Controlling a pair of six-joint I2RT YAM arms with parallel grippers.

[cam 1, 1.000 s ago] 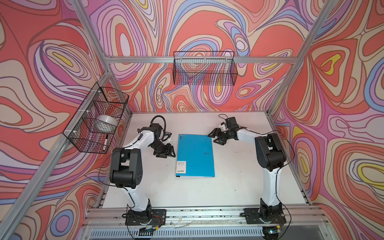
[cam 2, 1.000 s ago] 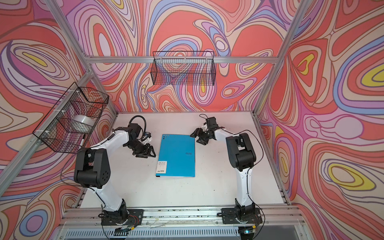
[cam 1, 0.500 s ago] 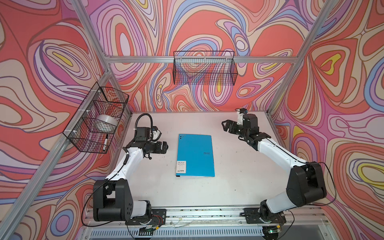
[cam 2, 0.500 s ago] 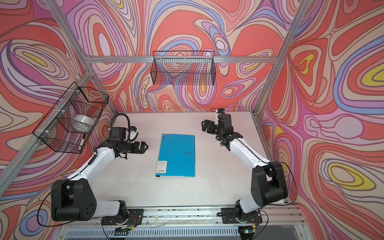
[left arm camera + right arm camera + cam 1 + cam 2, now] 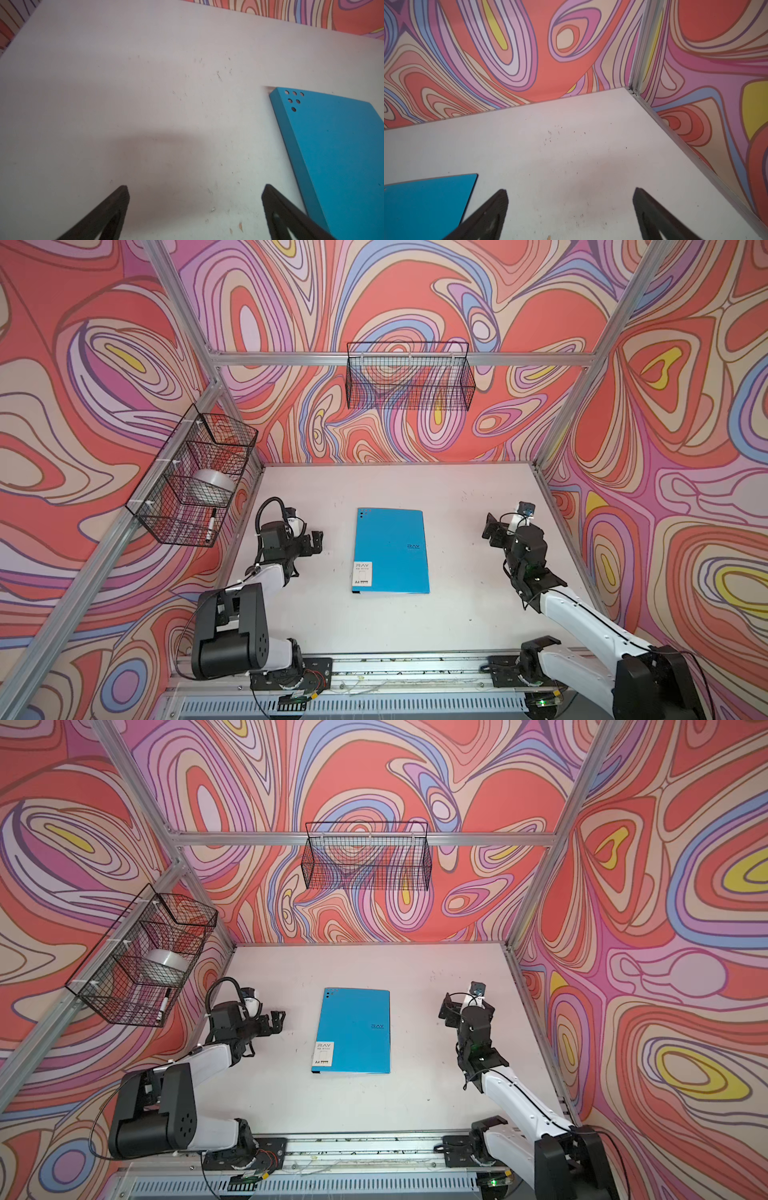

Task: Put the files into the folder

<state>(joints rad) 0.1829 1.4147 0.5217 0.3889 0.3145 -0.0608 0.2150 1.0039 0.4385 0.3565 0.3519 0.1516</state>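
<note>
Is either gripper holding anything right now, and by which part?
Nothing is held. The left gripper and right gripper both stand open, clear of the closed folder between them.

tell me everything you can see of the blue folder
The folder is bright blue, thin, smooth card or plastic, closed, lying flat at the middle of the table. A white label sits at its near left corner, RAY lettering by the right edge, six small holes at the far left corner. Only the table touches it.

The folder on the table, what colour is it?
The folder is bright blue, with a white label at one corner; clearest in a top view.
</note>
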